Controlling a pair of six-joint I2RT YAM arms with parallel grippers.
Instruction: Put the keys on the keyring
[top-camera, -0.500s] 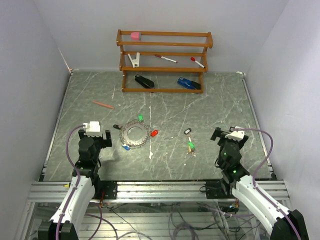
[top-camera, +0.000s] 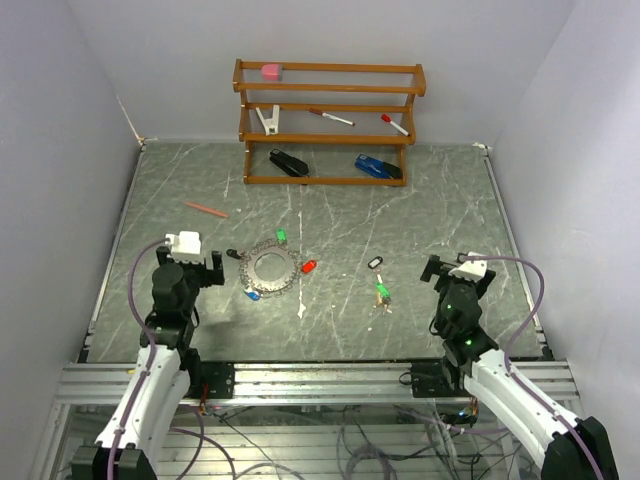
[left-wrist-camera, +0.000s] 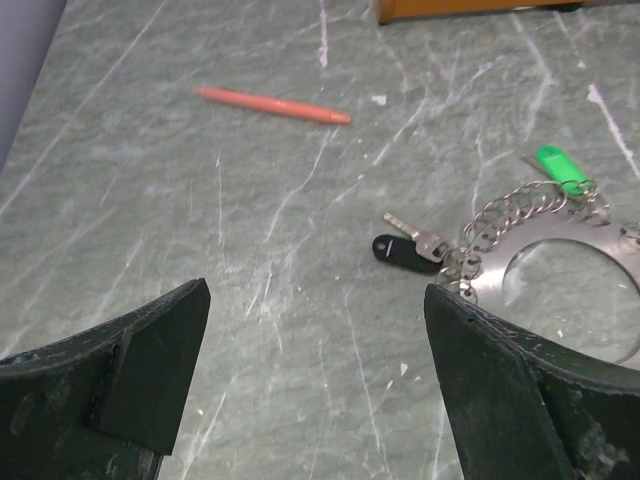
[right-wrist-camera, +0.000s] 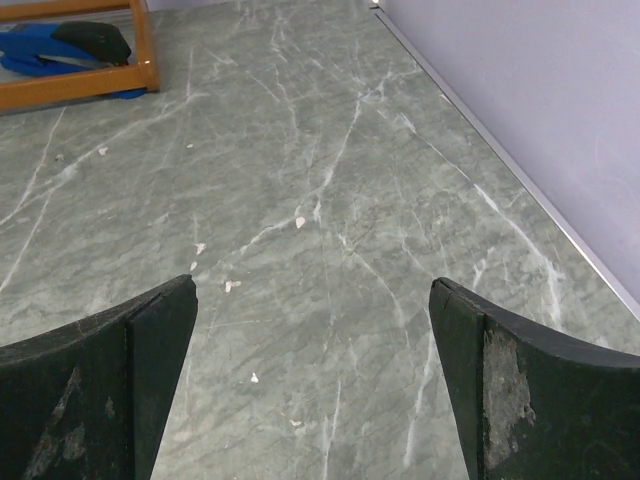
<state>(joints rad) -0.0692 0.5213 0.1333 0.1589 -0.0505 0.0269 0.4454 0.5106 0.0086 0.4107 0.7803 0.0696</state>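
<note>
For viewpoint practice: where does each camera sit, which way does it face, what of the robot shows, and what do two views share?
Top external: high behind the bases, looking down at the table; both arms, left gripper and right gripper open.
Left wrist: low on the left arm, facing forward at the keyring; its fingers show.
Right wrist: likewise, facing forward along the wall; its fingers show.
Shared: top and left wrist show the orange pen.

The left gripper (left-wrist-camera: 314, 300) points forward and down, its jaws spread wide. The right gripper (right-wrist-camera: 312, 290) is spread just as wide. The left arm (top-camera: 172, 300) and right arm (top-camera: 462, 325) sit folded near their bases.
</note>
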